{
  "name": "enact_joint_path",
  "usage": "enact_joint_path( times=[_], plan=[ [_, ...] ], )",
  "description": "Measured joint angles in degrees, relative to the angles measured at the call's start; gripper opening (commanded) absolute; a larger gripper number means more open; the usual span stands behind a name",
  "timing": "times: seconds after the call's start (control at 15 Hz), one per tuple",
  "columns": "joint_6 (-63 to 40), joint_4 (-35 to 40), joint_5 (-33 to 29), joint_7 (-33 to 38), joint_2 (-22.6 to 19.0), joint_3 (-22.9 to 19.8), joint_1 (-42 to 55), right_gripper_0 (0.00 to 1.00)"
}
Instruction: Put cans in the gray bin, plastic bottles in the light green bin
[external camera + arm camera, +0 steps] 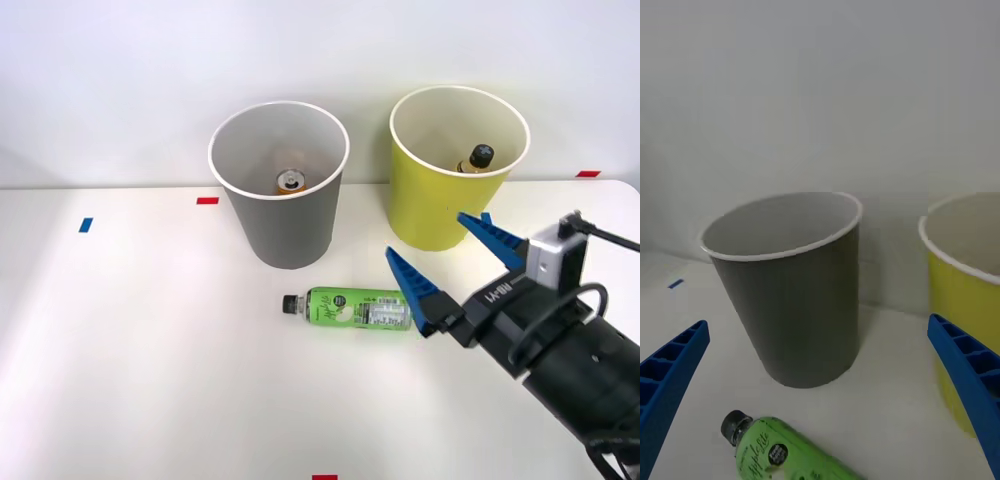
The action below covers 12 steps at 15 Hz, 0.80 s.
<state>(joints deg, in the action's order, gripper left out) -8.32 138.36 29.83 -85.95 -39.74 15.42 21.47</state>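
A plastic bottle [352, 309] with a bright green label and black cap lies on its side on the white table, cap pointing left, in front of the gray bin [280, 225]. The wrist view shows the bottle [779, 454] between the fingers and below the gray bin [790, 300]. My right gripper [440, 265] is open just right of the bottle, its blue fingers spread, nothing held. Inside the gray bin lies an orange can [290, 182], silver top up. The light green bin [445, 190] at the back right holds an amber black-capped bottle [478, 160]. The light green bin [966, 300] sits beside the gray one.
Red tape marks [207, 200] [588, 173] [324, 477] and a blue one [85, 225] lie flat on the table. A white wall stands behind the bins. The table's left third is bare but for tape marks.
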Motion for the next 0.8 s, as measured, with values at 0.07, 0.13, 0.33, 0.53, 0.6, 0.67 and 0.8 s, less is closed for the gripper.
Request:
enact_joint_path(
  times=[0.07, 0.13, 0.33, 0.53, 0.6, 0.67, 0.8],
  plan=[
    [1.4, 0.1, -0.1, 0.0, 0.3, -1.4, 2.8, 1.0],
    [2.0, 0.2, -0.1, 0.0, 1.0, -2.8, 5.7, 1.0],
    [2.5, 0.2, -0.2, -0.2, 4.8, -5.7, 11.5, 1.0],
    [2.5, 0.2, -0.9, -1.2, 10.1, -7.4, 16.1, 1.0],
    [2.5, 0.2, -1.3, -1.8, 11.3, -7.6, 17.4, 1.0],
    [2.5, 0.2, -1.6, -2.4, 12.2, -7.9, 18.6, 1.0],
    [2.7, 0.2, -2.3, -3.4, 13.9, -8.4, 21.1, 1.0]
  ],
)
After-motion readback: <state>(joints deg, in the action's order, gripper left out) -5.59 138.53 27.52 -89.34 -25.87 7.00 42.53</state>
